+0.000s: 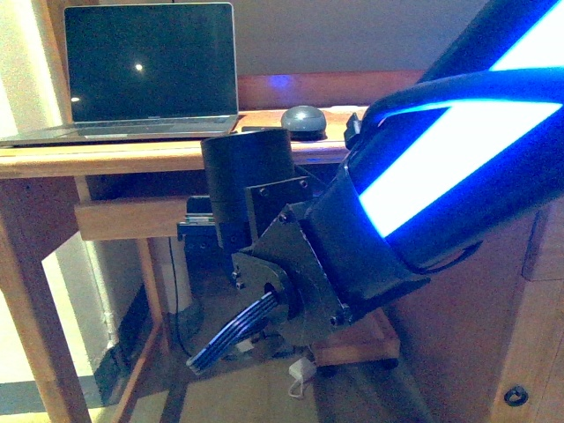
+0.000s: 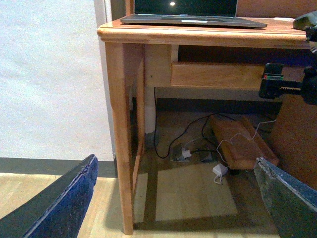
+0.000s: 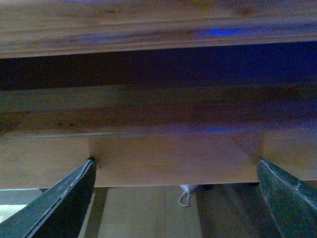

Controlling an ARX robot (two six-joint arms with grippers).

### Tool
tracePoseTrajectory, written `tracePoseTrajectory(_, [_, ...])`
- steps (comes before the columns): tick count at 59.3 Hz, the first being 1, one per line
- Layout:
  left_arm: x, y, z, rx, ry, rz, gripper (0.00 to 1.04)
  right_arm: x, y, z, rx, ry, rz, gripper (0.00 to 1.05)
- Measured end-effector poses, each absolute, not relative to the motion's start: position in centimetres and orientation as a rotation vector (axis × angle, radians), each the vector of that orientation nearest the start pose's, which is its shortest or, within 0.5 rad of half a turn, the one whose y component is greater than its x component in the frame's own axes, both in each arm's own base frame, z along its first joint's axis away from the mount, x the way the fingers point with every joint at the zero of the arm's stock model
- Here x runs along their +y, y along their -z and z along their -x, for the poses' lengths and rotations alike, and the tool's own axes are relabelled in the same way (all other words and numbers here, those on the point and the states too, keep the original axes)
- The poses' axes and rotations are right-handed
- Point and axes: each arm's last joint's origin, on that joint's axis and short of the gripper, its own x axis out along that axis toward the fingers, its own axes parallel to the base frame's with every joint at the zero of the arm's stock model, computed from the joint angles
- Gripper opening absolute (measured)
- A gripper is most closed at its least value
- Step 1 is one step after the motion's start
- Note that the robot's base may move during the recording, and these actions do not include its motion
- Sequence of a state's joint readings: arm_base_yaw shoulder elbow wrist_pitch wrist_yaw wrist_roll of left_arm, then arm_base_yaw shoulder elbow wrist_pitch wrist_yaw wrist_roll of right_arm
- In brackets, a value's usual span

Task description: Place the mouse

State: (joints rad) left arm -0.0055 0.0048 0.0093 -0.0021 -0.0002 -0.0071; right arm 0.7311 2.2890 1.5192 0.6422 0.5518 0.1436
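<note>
Mouse placement looks done or nearly so, yet both arms hang low against the wooden counter point(image 1: 132, 159), where the risks gather. Nearest the body camera, the right arm point(image 1: 423, 167), striped with blue light, fills the front view and blocks part of the counter edge. Its right tool point(image 3: 173, 198) has its two dark fingers point(image 3: 64, 203) spread wide and holds nothing, pointed at the underside rail just below the counter top. Any lift from there could strike the rail or lip and jolt whatever sits above. The left tool point(image 2: 173, 198) is likewise spread and empty, aimed at the counter leg point(image 2: 121, 139) and a tangle of cables point(image 2: 198, 144) on the floor; a forward swing could snag them. Farther back, on top, the mouse point(image 1: 304, 122) rests right of the open laptop point(image 1: 150, 70), close to the front edge and touched by neither tool. A bump could send it off.
</note>
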Motion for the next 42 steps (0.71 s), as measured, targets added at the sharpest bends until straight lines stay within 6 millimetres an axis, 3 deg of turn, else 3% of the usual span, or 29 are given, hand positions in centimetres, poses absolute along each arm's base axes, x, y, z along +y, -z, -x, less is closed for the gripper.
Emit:
tracePoseTrajectory(9, [-0.1, -16.6, -9.7, -0.002, 0.005, 0.007, 0.97, 29.4, -16.9, -37.5, 0.108, -0.246, -0.086, 0.97])
tracePoseTrajectory(20, [-0.1, -16.6, -9.7, -0.002, 0.005, 0.007, 0.97, 24.3, -19.5, -33.1, 0.073, -0.403, -0.152, 0.97])
tracePoseTrajectory(26, [-0.1, -16.6, -9.7, -0.002, 0.005, 0.007, 0.97, 21.2, -20.2, -30.2, 0.076, -0.464, -0.182, 0.97])
tracePoseTrajectory(31, [-0.1, -16.6, -9.7, -0.002, 0.005, 0.007, 0.97, 17.3, -20.0, -26.6, 0.080, -0.500, -0.188, 0.97])
tracePoseTrajectory(42, [-0.1, -16.6, -9.7, -0.002, 0.005, 0.007, 0.97, 11.7, -18.8, -19.1, 0.111, -0.549, -0.181, 0.97])
